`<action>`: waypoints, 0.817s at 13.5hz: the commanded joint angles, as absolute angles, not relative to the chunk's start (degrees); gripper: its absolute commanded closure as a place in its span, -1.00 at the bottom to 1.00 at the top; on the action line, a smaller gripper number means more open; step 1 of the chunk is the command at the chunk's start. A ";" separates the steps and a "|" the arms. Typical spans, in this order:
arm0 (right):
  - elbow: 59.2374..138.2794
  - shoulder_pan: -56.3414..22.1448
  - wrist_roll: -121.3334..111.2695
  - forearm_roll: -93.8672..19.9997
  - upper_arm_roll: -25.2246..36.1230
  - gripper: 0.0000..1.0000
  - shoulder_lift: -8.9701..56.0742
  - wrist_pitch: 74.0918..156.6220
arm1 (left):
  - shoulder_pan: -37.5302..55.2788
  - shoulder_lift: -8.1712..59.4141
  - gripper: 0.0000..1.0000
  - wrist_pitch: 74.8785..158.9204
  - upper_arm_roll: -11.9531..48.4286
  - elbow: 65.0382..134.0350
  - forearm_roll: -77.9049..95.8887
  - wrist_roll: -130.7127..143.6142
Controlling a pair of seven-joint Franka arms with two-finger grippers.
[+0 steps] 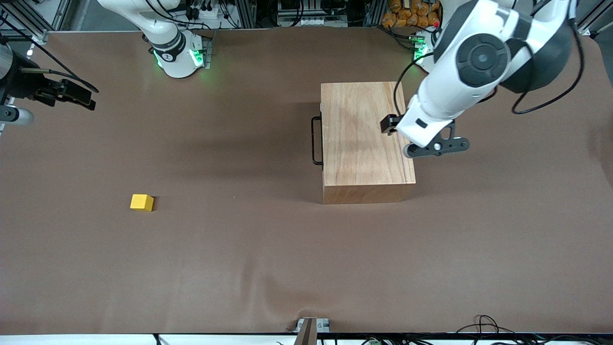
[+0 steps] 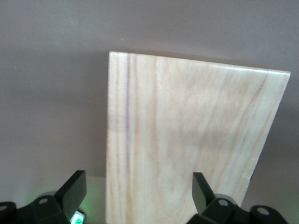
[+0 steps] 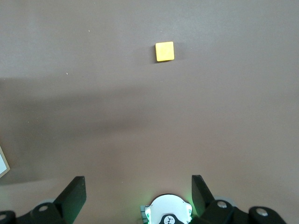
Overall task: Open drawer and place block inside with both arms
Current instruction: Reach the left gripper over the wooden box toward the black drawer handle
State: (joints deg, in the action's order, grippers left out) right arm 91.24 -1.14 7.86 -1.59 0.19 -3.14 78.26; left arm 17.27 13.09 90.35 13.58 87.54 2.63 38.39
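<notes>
Brown table [image 1: 268, 268], nothing started. Block [image 1: 141, 202] toward right arm's end, nearer the front edge. Mid-table wooden box [image 1: 364, 143], drawer shut, handle [image 1: 316, 140] untouched. Left gripper [image 2: 138, 193] spread over the box, right gripper [image 3: 135, 193] spread, waiting. Approach handle square, pull straight.

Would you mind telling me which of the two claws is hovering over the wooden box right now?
The left claw, its fingers open, hangs above the wooden box. The right claw, also open, is over bare table, well away from it.
</notes>
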 commanded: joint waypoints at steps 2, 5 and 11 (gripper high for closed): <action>91.85 -1.49 8.61 -0.79 0.26 -1.00 -3.34 78.05 | 23.09 16.51 -1.00 93.33 13.27 85.96 3.69 46.63; 91.58 -1.49 8.53 -0.79 0.26 -1.00 -3.43 78.22 | 30.13 23.27 -1.00 94.39 13.10 79.04 3.16 58.59; 91.67 -1.49 8.53 -0.79 0.26 -1.00 -3.34 78.14 | 39.36 30.66 -1.00 96.85 12.04 73.04 1.94 70.03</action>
State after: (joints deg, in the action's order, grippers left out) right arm 91.47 -1.15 7.86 -1.58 0.20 -3.03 78.28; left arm 36.98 28.24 97.00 13.07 76.60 2.88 66.96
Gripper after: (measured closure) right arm 0.000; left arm 0.000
